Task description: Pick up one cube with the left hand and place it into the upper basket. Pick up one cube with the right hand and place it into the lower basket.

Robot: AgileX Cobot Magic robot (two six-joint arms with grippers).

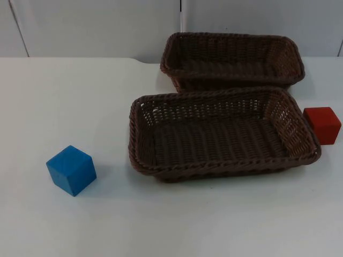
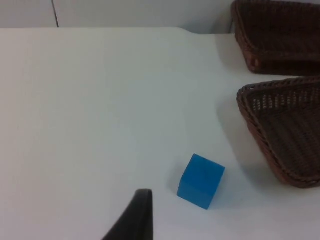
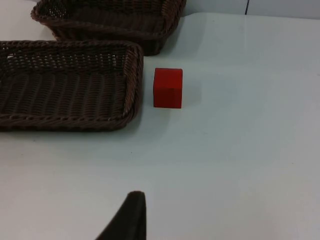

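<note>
Two brown wicker baskets stand at mid-bench, both empty. The upper basket (image 1: pixel 233 60) sits toward the far edge by the partition wall (image 1: pixel 96 27); the lower basket (image 1: pixel 222 134) lies just in front of it, rims near or touching. The blue cube (image 1: pixel 71 170) rests on the white bench (image 1: pixel 64 96), well apart to the lower basket's left. The red cube (image 1: pixel 322 125) stands just beside that basket's right rim. Left hand (image 2: pixel 132 220) hangs high, well away from the blue cube; right hand (image 3: pixel 127 217) hangs off from the red cube. Grip state of both: empty; open or closed, cannot tell.

White table (image 1: pixel 32 107) with blue cube (image 1: pixel 71 170), red cube (image 1: pixel 322 125), two baskets (image 1: pixel 222 134).
</note>
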